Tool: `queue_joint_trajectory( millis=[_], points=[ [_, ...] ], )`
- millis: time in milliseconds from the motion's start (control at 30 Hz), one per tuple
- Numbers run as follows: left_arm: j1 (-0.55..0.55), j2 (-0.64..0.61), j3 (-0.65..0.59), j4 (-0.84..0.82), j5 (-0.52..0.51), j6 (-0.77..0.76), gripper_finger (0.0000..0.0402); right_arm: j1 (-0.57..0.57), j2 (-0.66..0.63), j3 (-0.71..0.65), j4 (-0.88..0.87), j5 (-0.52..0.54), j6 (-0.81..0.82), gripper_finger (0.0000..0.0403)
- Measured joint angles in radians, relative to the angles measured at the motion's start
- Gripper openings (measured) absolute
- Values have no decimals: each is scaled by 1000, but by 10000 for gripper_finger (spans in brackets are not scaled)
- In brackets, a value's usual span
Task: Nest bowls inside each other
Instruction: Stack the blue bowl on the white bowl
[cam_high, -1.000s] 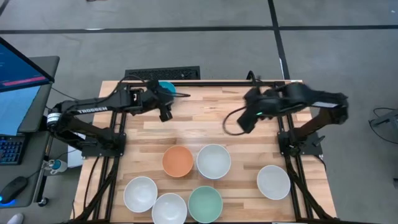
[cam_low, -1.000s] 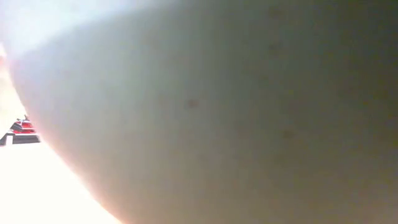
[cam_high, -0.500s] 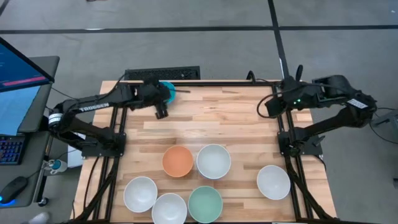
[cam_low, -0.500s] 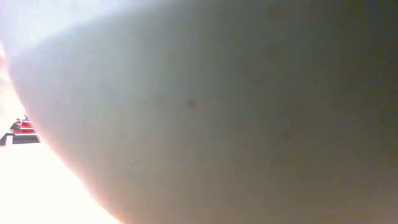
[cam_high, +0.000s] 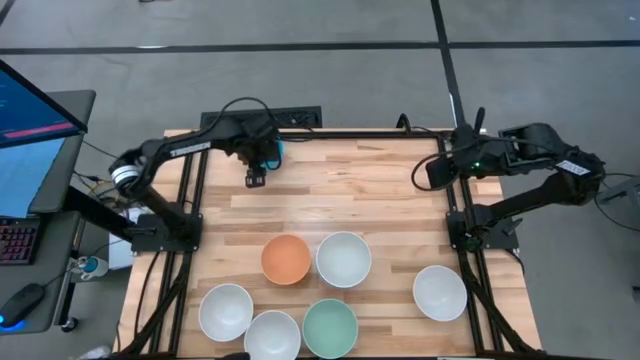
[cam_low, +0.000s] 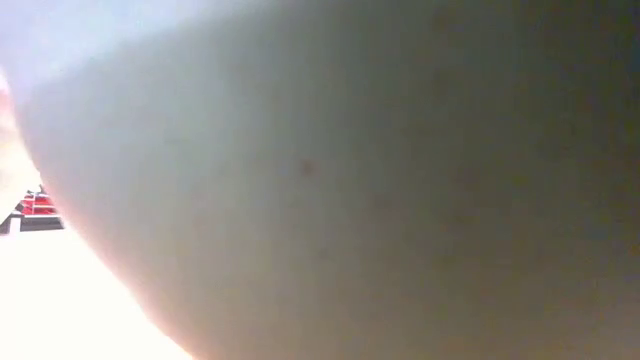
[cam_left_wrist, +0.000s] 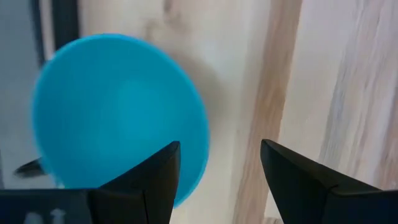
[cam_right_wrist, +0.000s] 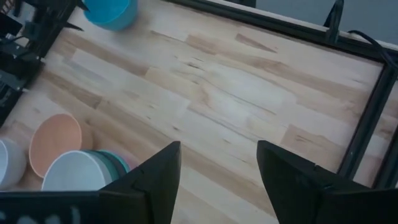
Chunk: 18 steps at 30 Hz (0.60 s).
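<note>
- Landmark: orange bowl (cam_high: 286, 259), seen upright mid-table in the high view; all places are given from it.
- White bowl (cam_high: 344, 259) is set just beside the orange bowl, on the right-arm side; other bowls are nested under it, a turquoise and a pink rim being glimpsed in the right wrist view; exact count cannot be told.
- Mint green bowl (cam_high: 330, 328) is placed nearer the front edge than the orange bowl; two white bowls (cam_high: 226, 311) (cam_high: 273, 335) lie beside it toward the left-arm side; a fourth white bowl (cam_high: 440, 292) stands well apart on the right-arm side.
- Blue bowl (cam_left_wrist: 118, 118) is found at the far table (cam_high: 360, 190) edge, well beyond the orange bowl.
- Left gripper (cam_high: 255, 178) is held just beside the blue bowl, jaws part open, nothing grasped.
- Right gripper (cam_high: 424, 176) is parked at the far right table edge, well apart from the orange bowl; jaws parted, nothing held.
- Low view is blocked by a pale bowl wall close to the lens.
</note>
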<state>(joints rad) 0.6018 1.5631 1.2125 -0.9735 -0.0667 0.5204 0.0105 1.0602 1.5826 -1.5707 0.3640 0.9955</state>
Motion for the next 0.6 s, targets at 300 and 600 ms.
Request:
queue_joint_trajectory(
  millis=[300, 600],
  points=[
    [0, 61, -13, 42, 8, -1, 215, 0, -3, 0, 0, 0, 0, 233],
    [10, 109, -26, 119, 9, -23, 215, 0, -2, 0, 0, 0, 0, 233]
  ],
)
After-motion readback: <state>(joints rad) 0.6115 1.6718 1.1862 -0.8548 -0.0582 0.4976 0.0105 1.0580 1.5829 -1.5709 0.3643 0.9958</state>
